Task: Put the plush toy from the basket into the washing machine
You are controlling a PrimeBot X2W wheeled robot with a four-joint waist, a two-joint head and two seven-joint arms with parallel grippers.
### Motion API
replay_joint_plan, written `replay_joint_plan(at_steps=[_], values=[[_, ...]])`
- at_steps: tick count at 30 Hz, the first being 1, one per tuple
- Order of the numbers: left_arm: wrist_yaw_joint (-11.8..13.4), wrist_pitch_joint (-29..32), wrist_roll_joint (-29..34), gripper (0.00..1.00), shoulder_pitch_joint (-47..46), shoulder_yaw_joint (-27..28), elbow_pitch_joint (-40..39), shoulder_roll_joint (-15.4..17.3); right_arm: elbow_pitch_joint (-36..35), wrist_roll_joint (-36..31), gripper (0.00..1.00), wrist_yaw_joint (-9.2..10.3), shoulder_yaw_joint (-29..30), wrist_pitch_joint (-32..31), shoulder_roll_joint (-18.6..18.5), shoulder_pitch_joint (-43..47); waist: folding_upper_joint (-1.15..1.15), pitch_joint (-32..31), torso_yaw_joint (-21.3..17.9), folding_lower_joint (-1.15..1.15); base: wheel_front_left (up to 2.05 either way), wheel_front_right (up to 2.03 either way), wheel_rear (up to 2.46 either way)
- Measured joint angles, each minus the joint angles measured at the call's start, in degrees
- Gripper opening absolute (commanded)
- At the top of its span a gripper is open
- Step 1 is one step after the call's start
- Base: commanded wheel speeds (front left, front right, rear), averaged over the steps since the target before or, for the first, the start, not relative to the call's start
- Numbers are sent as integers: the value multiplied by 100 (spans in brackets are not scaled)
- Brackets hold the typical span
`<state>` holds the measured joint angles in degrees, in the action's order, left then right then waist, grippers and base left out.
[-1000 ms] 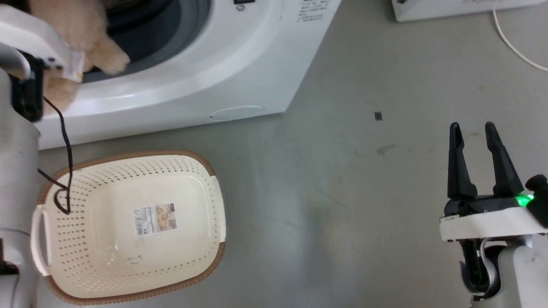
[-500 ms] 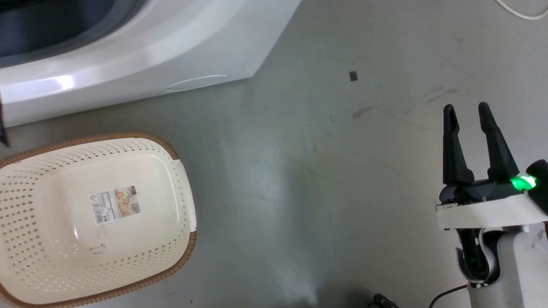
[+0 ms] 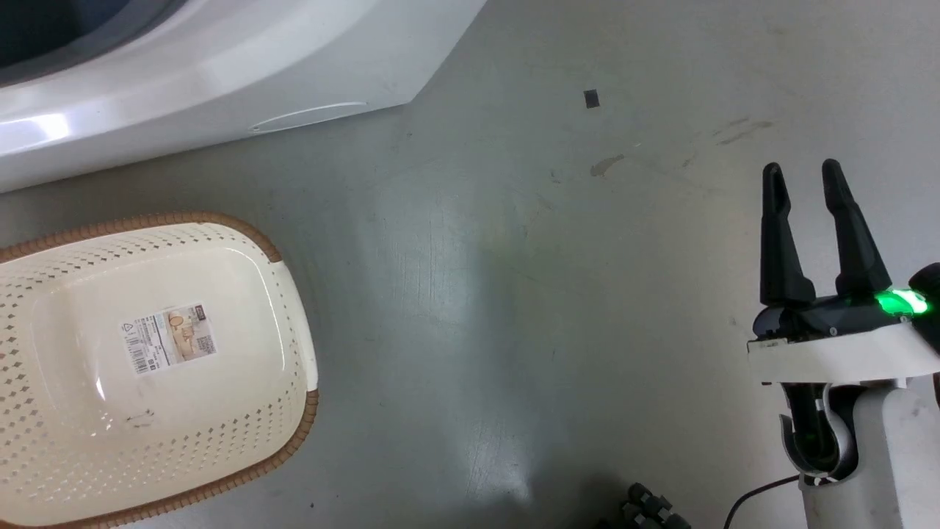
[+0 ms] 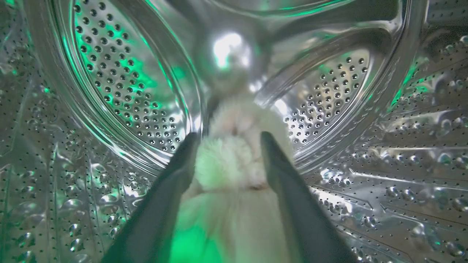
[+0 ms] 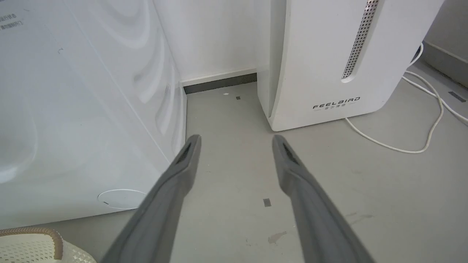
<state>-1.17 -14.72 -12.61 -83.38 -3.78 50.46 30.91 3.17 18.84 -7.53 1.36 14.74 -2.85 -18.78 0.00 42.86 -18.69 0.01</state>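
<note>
- From the head view we look down on the white front of the washing machine (image 3: 220, 66) along the top left. The basket (image 3: 44, 441) sits on the floor (image 3: 514, 308) just before it, the left edge cutting across its brown rim.
- The left wrist view takes us inside the perforated steel drum (image 4: 128, 91). The plush toy (image 4: 226, 168) lies low in it against the drum wall, under a green tint.
- The left end effector (image 4: 228, 136) has its fingers spread wide with the toy's fur between them. We cannot tell whether the pads press on it.
- The right end effector (image 3: 800, 169) stands at the lower right, fingers well parted and gripping nothing. It is well apart from the basket and the machine, with open floor between.
- The right wrist view adds a strip of floor running back to the wall between the machine's side and a white slanted appliance (image 5: 329, 54). A white cable (image 5: 420, 146) loops on the floor beside that appliance.
- We read "FEELBIRD" on the appliance. The sticker (image 3: 169, 338) on the basket's bottom and the small print high on the machine's panel are too small to read.
</note>
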Motion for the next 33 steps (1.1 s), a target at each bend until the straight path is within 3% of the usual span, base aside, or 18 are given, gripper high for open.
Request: replay_joint_plan(at_steps=[17,33], values=[[-138,-3,-119,100,1033,410,-131,-318,3,-103,100,0,-11,0,1,-23,0,-472,263,0,0,0,0],[-105,-3,81,100,2887,922,-1179,-1060,115,-388,100,0,12,0,0,292,0,-1344,659,-1,0,0,0]])
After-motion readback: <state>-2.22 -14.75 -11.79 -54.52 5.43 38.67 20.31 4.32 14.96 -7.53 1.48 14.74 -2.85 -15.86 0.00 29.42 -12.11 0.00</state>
